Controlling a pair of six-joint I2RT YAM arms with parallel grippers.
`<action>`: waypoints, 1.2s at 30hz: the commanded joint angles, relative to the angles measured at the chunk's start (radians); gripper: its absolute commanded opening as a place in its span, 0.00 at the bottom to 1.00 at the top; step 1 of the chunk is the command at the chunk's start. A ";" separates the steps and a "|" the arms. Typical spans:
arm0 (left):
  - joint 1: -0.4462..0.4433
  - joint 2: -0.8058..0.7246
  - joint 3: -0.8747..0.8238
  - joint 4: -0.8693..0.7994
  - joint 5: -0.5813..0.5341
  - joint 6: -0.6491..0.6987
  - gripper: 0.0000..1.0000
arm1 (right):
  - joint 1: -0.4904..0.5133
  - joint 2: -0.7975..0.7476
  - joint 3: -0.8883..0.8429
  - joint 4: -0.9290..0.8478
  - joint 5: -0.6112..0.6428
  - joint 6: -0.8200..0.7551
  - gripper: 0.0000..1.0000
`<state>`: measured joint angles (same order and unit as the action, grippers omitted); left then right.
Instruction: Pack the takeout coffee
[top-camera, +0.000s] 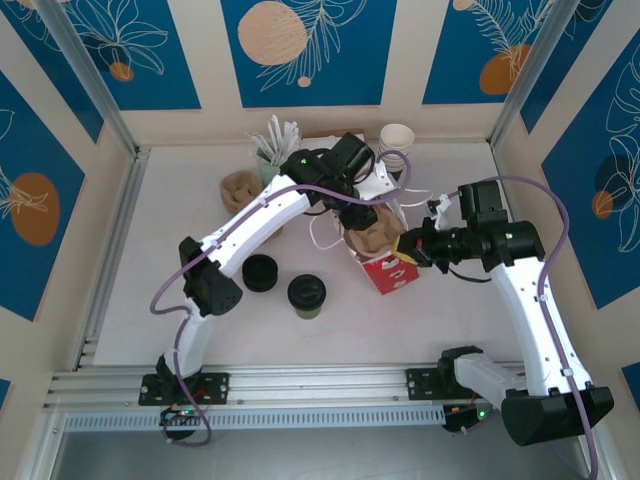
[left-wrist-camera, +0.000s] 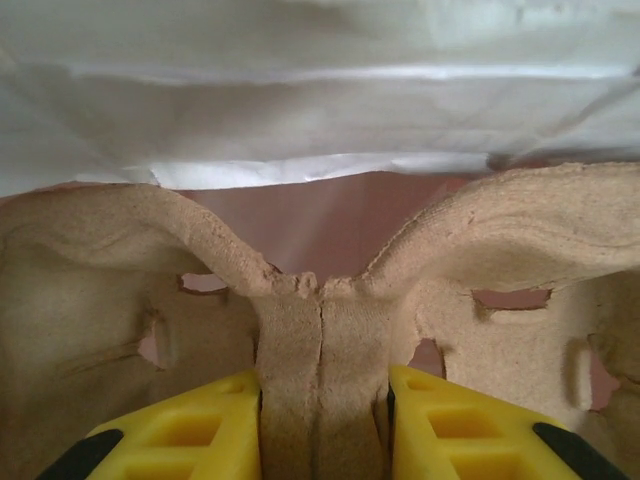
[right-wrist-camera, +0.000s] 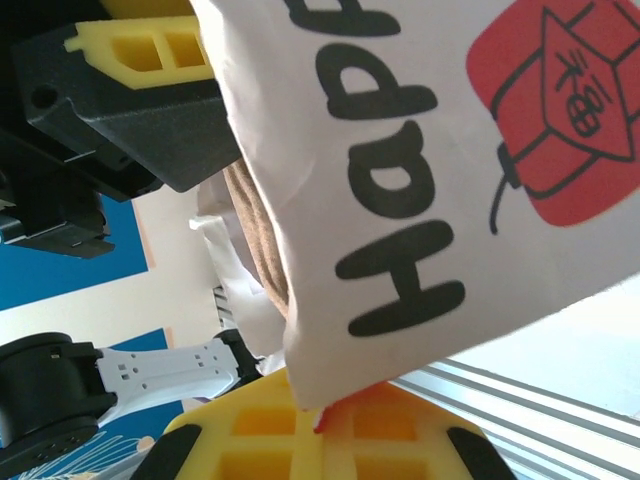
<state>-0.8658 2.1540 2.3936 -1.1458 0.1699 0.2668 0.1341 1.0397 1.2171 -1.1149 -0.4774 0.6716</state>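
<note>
The left hand (left-wrist-camera: 322, 425) pinches the centre ridge of a pulp cup carrier (left-wrist-camera: 110, 300) at the mouth of a white paper bag (right-wrist-camera: 400, 150), while the right hand (right-wrist-camera: 325, 435) is clamped on the bag's edge. The takeout coffee (top-camera: 306, 293), lid on, stands upright on the counter (top-camera: 170, 220) near the bag's left side, just beside a stack of black lids (top-camera: 260, 272).

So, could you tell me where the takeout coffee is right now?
In the top view, the takeout coffee stands on the table, left of centre, just right of the black lid stack and left of the paper bag.
</note>
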 joint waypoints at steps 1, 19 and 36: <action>-0.018 0.014 -0.022 -0.019 -0.026 0.046 0.31 | -0.013 0.004 0.032 -0.056 -0.037 -0.050 0.00; -0.022 0.029 -0.085 0.135 0.107 -0.032 0.30 | -0.093 -0.009 -0.069 0.000 -0.197 -0.012 0.00; -0.033 0.095 -0.094 0.178 0.151 0.068 0.31 | -0.226 -0.018 -0.096 -0.041 -0.268 -0.075 0.00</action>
<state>-0.8852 2.2246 2.3100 -0.9905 0.2722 0.2989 -0.0776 1.0359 1.1381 -1.1194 -0.6941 0.6266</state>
